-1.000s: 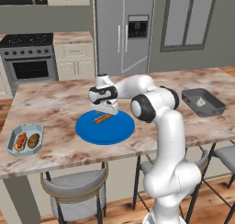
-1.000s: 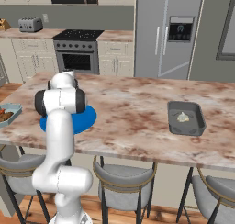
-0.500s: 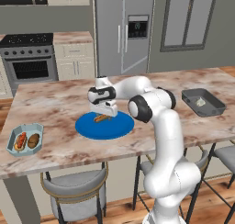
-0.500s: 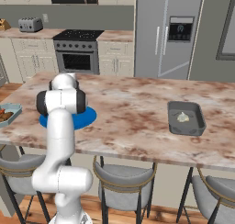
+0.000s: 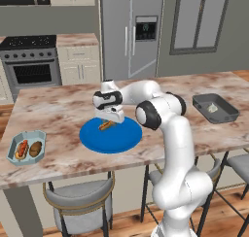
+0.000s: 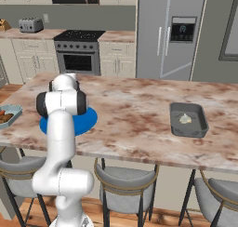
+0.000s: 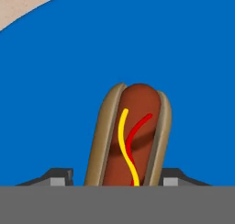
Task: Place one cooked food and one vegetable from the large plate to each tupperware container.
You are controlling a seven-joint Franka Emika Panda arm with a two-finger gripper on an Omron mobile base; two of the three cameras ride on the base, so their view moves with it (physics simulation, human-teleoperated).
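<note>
Hand view: I see the pincer (image 7: 117, 181) straddling a hot dog (image 7: 131, 142), one dark tip (image 7: 57, 176) at the bun's 9 o'clock side and the other at its 3 o'clock side. Both tips sit just beside the bun; I cannot tell whether they press it, so I cannot tell if the grip has taken. The jaws stand partly apart, about the bun's width. The hot dog lies flat on the large plate (image 7: 183, 58), its long axis running from 6 o'clock to 12 o'clock, rounded end toward 12. Yellow and red sauce lines run along the sausage.

Left base view: I see the pincer (image 5: 108, 119) lowered onto the large plate (image 5: 119, 139) at the hot dog (image 5: 105, 126), which lies toward the plate's 11 o'clock edge. The pale tupperware container (image 5: 10, 152) sits at 9 o'clock on the counter (image 5: 63, 105), holding two foods. The dark tupperware container (image 5: 223, 115) sits at 3 o'clock, holding one pale item.

No readable writing appears anywhere.
</note>
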